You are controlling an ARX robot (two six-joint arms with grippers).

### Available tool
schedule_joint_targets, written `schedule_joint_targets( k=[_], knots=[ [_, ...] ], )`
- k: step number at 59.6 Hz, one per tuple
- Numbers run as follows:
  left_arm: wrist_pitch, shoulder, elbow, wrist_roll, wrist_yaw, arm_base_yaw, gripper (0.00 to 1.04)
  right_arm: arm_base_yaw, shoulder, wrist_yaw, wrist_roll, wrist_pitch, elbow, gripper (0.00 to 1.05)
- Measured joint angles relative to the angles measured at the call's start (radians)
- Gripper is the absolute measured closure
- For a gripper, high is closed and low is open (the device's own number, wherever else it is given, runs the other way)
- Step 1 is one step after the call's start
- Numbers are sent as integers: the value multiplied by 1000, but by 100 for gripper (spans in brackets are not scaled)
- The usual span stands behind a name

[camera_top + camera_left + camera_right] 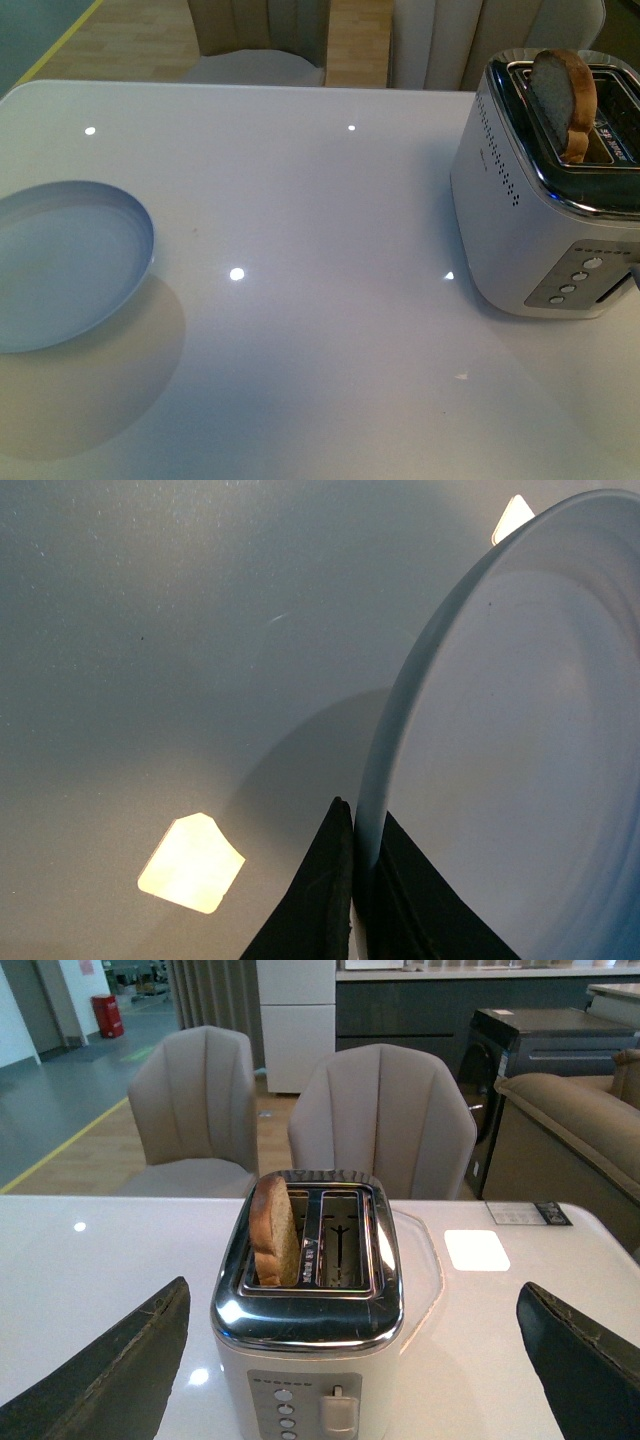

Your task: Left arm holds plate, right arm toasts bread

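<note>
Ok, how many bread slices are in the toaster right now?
1. The bread stands in one slot of the toaster; the other slot looks empty.

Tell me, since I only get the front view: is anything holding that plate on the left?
Observer: Yes, the left wrist view shows the left gripper shut on the plate at its rim.
Operator: Where's the other arm?
Observer: The right gripper is open and faces the toaster, its fingers spread wide and touching nothing.
Operator: Any second slice?
Observer: No, beside the bread the other slot is empty.
</note>
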Motion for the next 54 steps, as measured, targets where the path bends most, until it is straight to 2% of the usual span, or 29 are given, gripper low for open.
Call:
schedule_joint_targets(
  k=[54],
  knots=[
    [86, 267, 135, -24, 49, -2, 102, 0, 0, 0, 0, 0, 0, 9]
  ],
)
